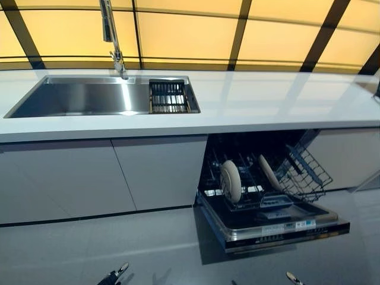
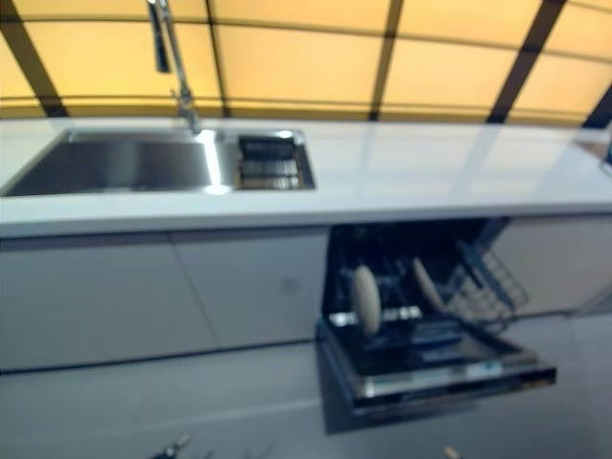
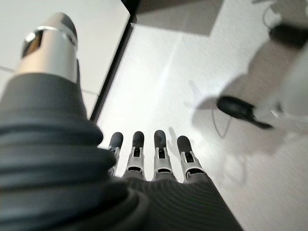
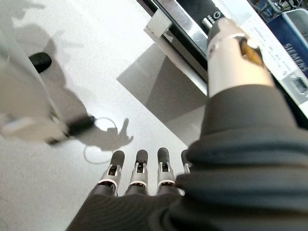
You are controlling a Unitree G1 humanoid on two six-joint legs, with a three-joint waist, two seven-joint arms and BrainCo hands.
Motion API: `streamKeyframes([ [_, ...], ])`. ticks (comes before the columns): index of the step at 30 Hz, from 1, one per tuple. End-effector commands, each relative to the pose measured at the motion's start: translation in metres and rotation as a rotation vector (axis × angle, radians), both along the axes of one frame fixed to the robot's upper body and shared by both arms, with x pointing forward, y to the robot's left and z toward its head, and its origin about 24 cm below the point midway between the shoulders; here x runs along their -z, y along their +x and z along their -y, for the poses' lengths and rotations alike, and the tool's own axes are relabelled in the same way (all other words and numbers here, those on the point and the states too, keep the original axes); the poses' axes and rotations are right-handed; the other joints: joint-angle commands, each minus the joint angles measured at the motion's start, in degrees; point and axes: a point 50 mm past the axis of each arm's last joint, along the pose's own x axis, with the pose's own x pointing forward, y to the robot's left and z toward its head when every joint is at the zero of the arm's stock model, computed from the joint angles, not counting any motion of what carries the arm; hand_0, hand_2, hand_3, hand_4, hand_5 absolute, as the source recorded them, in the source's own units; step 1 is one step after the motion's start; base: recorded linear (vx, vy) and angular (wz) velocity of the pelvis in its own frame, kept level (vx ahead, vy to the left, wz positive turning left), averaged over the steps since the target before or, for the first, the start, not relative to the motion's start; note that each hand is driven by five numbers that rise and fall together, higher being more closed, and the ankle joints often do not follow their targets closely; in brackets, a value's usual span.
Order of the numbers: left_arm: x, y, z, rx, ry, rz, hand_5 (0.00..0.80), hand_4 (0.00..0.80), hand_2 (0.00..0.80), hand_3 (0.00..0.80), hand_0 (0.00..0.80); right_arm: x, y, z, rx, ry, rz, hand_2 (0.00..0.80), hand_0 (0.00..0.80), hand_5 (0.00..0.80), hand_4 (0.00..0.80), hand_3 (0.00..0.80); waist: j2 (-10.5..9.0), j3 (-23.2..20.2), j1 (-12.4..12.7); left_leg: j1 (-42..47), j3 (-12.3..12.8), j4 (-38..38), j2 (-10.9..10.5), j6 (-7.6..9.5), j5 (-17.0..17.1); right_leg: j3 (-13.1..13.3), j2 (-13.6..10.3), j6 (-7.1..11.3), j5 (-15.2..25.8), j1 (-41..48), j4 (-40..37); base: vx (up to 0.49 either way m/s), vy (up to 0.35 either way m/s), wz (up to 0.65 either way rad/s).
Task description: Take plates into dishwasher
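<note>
Two plates (image 1: 231, 181) stand on edge in the lower rack (image 1: 261, 199) of the open dishwasher (image 1: 273, 228), slotted between tines to stay upright. The left hand (image 3: 154, 156) and right hand (image 4: 139, 173) hang empty above the floor, fingers straight.

A: Plates?
B: Two pale round plates (image 1: 231, 180) (image 1: 269, 171) stand on edge in the lower rack (image 1: 249, 199), left one upright, right one tilted.
A: Dishwasher (image 1: 270, 228)?
B: Door down, rack out, under the counter (image 1: 285, 104), right.

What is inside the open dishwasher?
Two plates stand on edge in the pulled-out rack: one on its left, one further right. The dishwasher cavity behind is too dark to read.
</note>
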Motion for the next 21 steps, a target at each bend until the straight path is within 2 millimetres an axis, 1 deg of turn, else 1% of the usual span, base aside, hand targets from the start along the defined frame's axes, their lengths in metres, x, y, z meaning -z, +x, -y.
streamKeyframes([
  [1, -0.005, 0.006, -0.009, -0.067, -0.006, 0.034, 0.0, 0.0, 0.0, 0.0, 0.0, -0.007, 0.015, 0.006, 0.022, -0.029, 0.042, 0.0, 0.0, 0.0, 0.0, 0.0, -1.32, 0.4, -0.2, 1.7, 0.8, -0.6, 1.1, -0.04, -2.7, -0.3, 2.9, -1.01, 6.7, -0.2, -2.8, -0.053, -0.14, 0.12],
  [3, -0.003, 0.005, -0.005, -0.055, -0.011, 0.025, 0.0, 0.0, 0.0, 0.0, 0.0, -0.005, 0.013, 0.004, 0.041, -0.012, 0.034, 0.0, 0.0, 0.0, 0.0, 0.0, -1.39, 0.0, 0.1, 1.5, 1.5, -0.8, 1.5, -0.62, -2.3, -0.9, 3.4, -1.45, 6.0, 1.0, -3.5, -0.018, -0.138, 0.23],
  [5, 0.0, 0.002, 0.002, 0.015, -0.013, 0.007, 0.0, 0.0, 0.0, 0.0, 0.0, 0.0, 0.006, -0.001, 0.056, 0.02, 0.021, 0.0, 0.0, 0.0, 0.0, 0.0, -1.45, -0.2, 0.5, 1.4, 1.2, -1.0, 1.8, -0.92, -1.8, -1.5, 3.8, -1.97, 5.4, 2.3, -4.1, 0.008, -0.128, 0.09],
  [9, 0.003, 0.0, 0.011, 0.073, -0.036, -0.007, 0.0, 0.0, 0.0, 0.0, 0.0, 0.002, 0.005, -0.007, 0.072, 0.056, 0.023, 0.0, 0.0, 0.0, 0.0, 0.0, -1.02, 0.2, 1.1, 1.0, 1.0, -1.1, 1.9, -1.38, -0.9, -2.8, 3.9, -2.46, 4.9, 3.5, -4.6, -0.029, -0.1, 0.06],
  [14, 0.006, -0.005, 0.017, 0.099, -0.053, 0.005, 0.0, 0.0, 0.0, 0.0, 0.0, -0.002, 0.014, -0.006, 0.143, 0.101, 0.09, 0.0, 0.0, 0.0, 0.0, 0.0, 0.26, 0.5, 1.9, 0.5, 0.3, -1.8, 1.4, -1.71, -0.3, -3.9, 3.8, -2.71, 5.0, 4.5, -6.0, -0.05, -0.046, 0.06],
  [16, 0.005, -0.005, 0.015, 0.104, -0.046, 0.014, 0.0, 0.0, 0.0, 0.0, 0.0, -0.006, 0.022, -0.001, 0.168, 0.078, 0.141, 0.0, 0.0, 0.0, 0.0, 0.0, 1.06, 0.7, 2.1, 0.3, 0.0, -2.0, 1.2, -1.87, 0.0, -4.5, 3.5, -2.7, 4.8, 4.7, -6.0, -0.048, -0.003, 0.07],
  [18, 0.004, -0.003, 0.014, 0.091, -0.044, 0.027, 0.0, 0.0, 0.0, 0.0, 0.0, -0.01, 0.026, 0.003, 0.189, 0.067, 0.169, 0.0, 0.0, 0.0, 0.0, 0.0, 1.64, 0.8, 2.1, 0.1, -0.1, -2.1, 0.9, -1.96, 0.1, -4.8, 3.1, -2.67, 4.6, 4.7, -6.0, -0.038, 0.023, 0.06],
  [21, 0.004, -0.003, 0.015, 0.083, -0.053, 0.043, 0.0, 0.0, 0.0, 0.0, 0.0, -0.017, 0.037, 0.008, 0.274, 0.077, 0.25, 0.0, 0.0, 0.0, 0.0, 0.0, 2.64, 0.9, 2.2, -0.2, -0.1, -2.0, 0.5, -2.06, 0.2, -5.4, 2.2, -2.51, 4.5, 4.4, -5.7, -0.058, 0.063, 0.07],
])
